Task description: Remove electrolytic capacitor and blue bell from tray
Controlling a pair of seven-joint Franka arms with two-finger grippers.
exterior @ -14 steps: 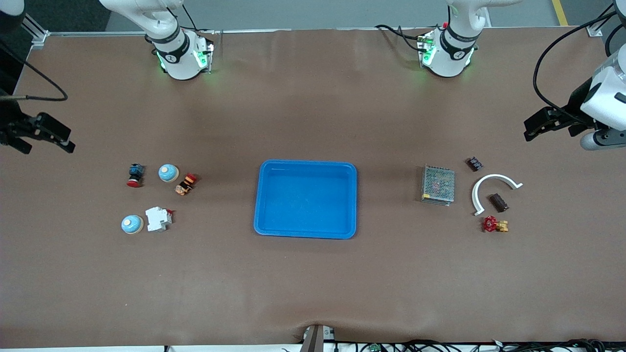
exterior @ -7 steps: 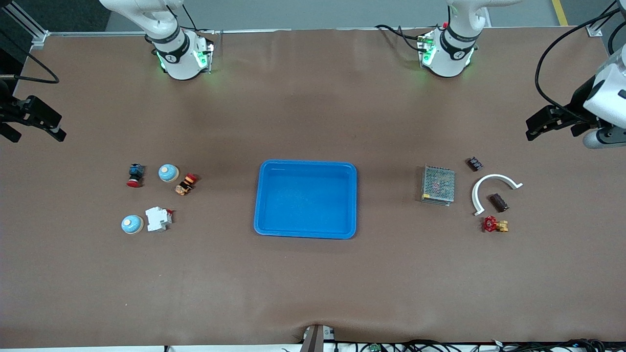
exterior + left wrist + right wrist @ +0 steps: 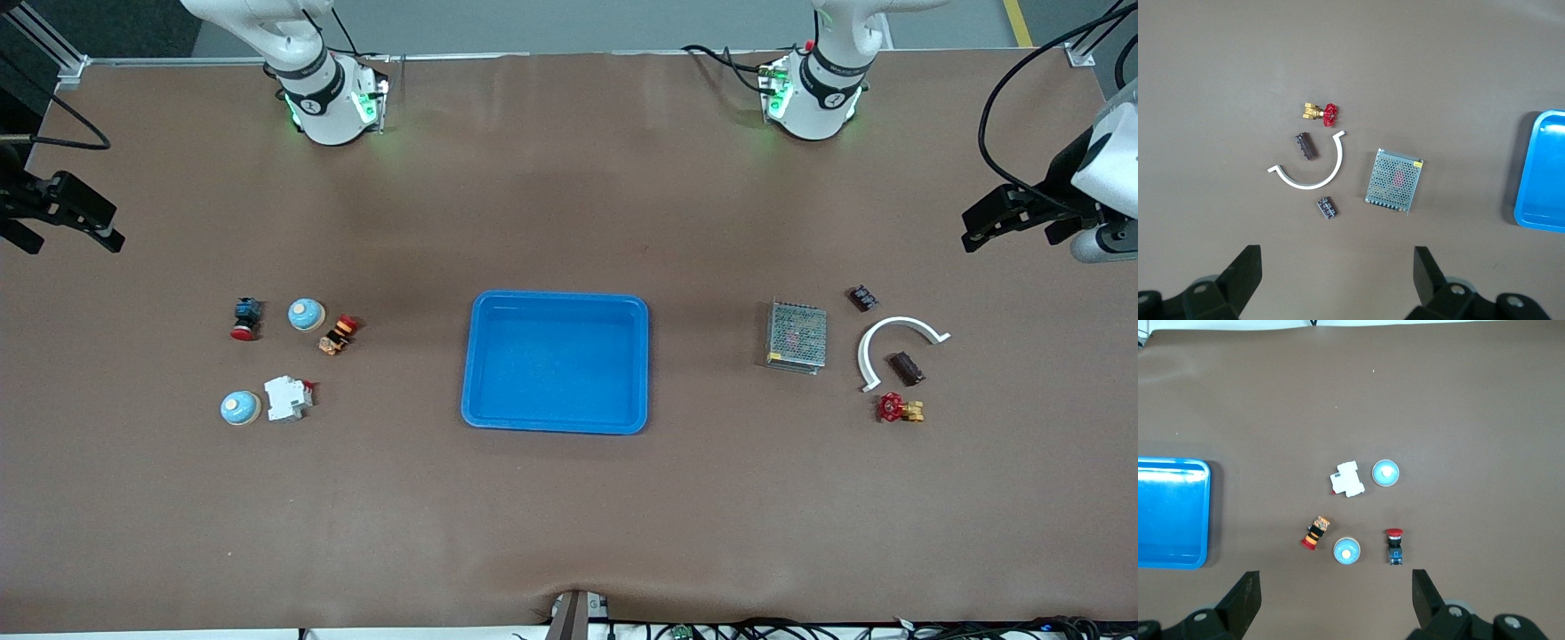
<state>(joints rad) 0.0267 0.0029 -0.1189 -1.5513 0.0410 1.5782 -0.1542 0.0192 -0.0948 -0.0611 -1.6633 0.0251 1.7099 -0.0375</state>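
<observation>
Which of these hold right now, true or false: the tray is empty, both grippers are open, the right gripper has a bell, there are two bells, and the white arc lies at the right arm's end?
1. The blue tray is empty. True.
2. The left gripper and the right gripper are both open. True.
3. The right gripper holds a bell. False: it holds nothing and is up at the right arm's end of the table.
4. Two blue bells lie on the table. True: one bell and a second bell nearer the front camera.
5. The white arc lies at the right arm's end. False: it lies at the left arm's end, beside the mesh box.
</observation>
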